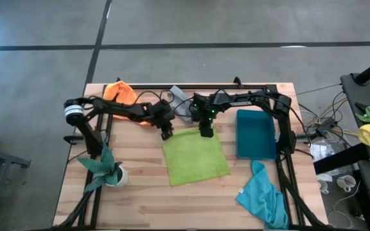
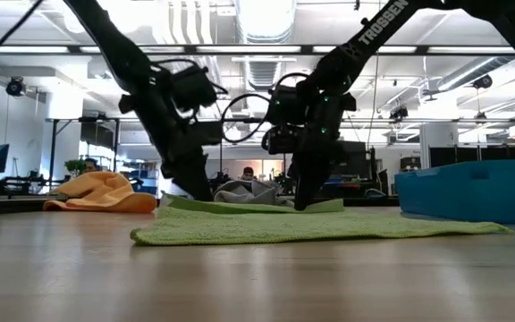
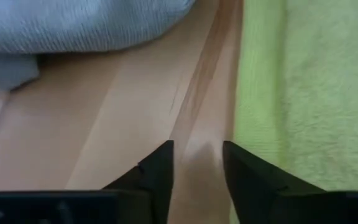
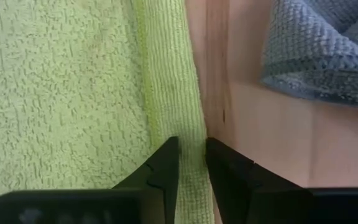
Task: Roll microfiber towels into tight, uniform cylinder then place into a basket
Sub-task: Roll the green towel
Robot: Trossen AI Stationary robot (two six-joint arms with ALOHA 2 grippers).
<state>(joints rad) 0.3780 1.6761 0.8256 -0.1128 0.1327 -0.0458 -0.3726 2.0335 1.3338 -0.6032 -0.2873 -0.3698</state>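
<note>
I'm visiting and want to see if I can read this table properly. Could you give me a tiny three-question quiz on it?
1. True or false: the lime towel lies flat on the table, not yet rolled.
2. Which towel is nearest the basket? A) orange B) turquoise C) grey
3. Fill in: both claws, left claw and right claw, are at the lime towel's ____ edge, the one nearest the grey towel.

Key
1. True.
2. B, the turquoise towel; the orange towel sits at the far left corner.
3. Far.
</note>
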